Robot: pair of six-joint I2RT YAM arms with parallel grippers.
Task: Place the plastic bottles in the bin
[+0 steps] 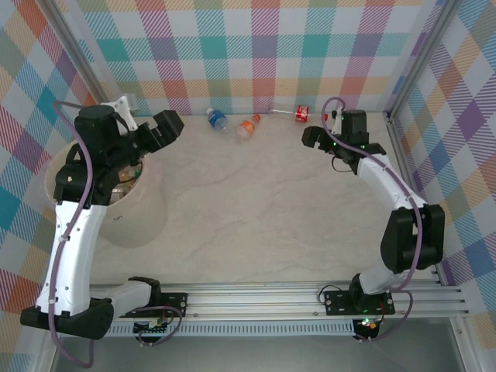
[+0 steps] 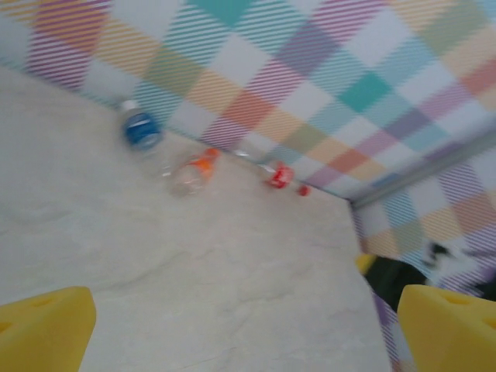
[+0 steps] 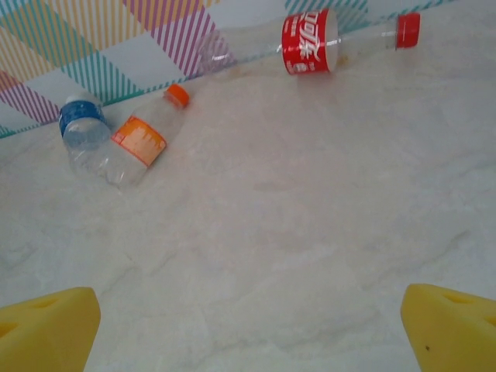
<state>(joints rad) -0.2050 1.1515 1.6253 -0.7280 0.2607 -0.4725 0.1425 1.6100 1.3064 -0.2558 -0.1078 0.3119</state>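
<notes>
Left end effector point(image 1: 167, 124) was open, empty, just beside bin point(image 1: 147, 225). Right end effector point(image 1: 310, 137) was open too, facing red bottle point(image 1: 301, 115), probably lining up a pick. Orange bottle point(image 1: 248, 128) and blue bottle point(image 1: 216, 118) lay at surface's point(image 1: 256, 217) far edge.

Robot laboratory test cell. A marble-patterned table point(image 1: 263, 217) is enclosed behind and on both sides by checked cloth walls point(image 1: 256, 46) hung on aluminium posts point(image 1: 397, 143); along the table's near edge runs an aluminium rail point(image 1: 263, 297) carrying the bolted mounts point(image 1: 167, 299) of two robot arms.
</notes>
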